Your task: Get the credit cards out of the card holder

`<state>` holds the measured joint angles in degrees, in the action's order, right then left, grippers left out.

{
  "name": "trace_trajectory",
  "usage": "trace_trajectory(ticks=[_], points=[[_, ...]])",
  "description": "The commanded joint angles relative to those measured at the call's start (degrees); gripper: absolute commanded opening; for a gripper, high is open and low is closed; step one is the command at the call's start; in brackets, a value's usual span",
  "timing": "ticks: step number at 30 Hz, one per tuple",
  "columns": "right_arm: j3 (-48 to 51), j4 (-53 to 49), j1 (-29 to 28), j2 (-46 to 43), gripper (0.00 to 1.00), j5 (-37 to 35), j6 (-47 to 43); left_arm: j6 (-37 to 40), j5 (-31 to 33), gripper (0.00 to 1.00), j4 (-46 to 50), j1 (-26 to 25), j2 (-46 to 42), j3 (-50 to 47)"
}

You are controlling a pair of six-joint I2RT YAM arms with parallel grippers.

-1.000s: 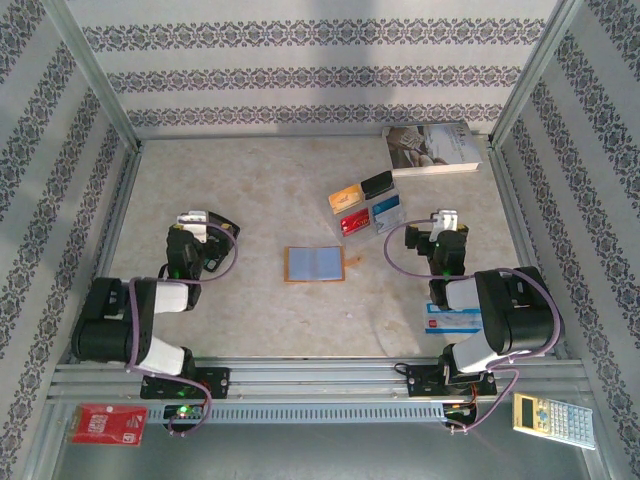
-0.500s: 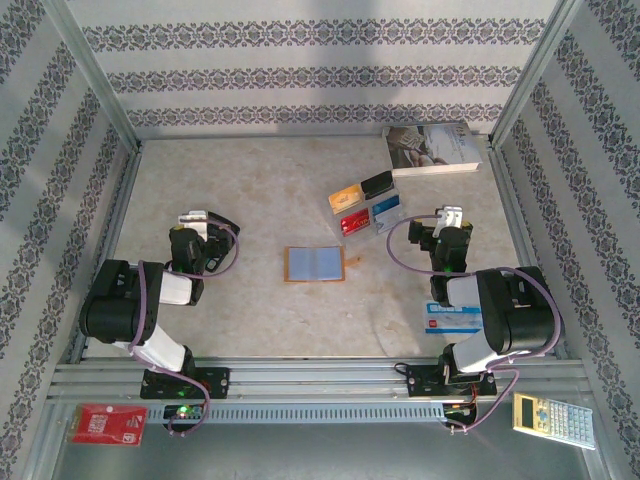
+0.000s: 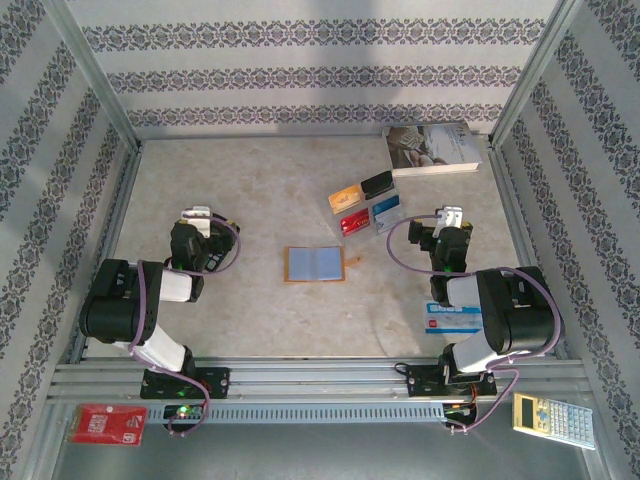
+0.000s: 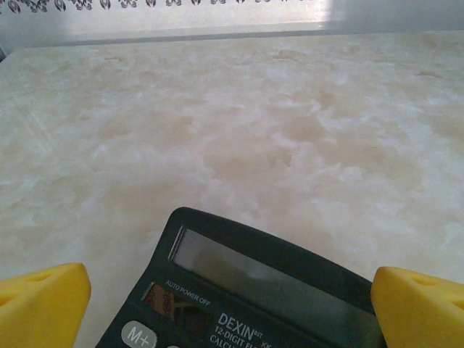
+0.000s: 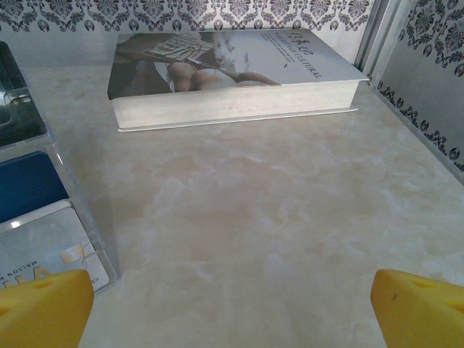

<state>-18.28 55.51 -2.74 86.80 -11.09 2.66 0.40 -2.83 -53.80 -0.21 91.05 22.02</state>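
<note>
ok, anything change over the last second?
The left arm lifted its elbow and shifted it slightly toward the far side. The left claw barely moved. The right claw drifted a little right, away from the clear card tray. Both claws are open, with nothing taken or released. The card holder, lying open, and the book stayed put.

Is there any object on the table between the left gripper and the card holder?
Nothing visible does. In the top view, only bare table lies between the open left gripper and the card holder. A dark calculator lies right under that gripper, as the left wrist view shows.
</note>
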Motion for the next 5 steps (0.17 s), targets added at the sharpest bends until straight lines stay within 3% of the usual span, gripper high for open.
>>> trace_trajectory(ticks=[1, 5], points=[[-1.1, 0.2, 0.4, 0.6, 0.98, -0.7, 0.8, -0.2, -0.4, 1.00, 0.8, 0.7, 0.2, 0.8], [-1.1, 0.2, 0.4, 0.6, 0.98, -0.7, 0.7, -0.2, -0.6, 1.00, 0.5, 0.7, 0.2, 0.7]])
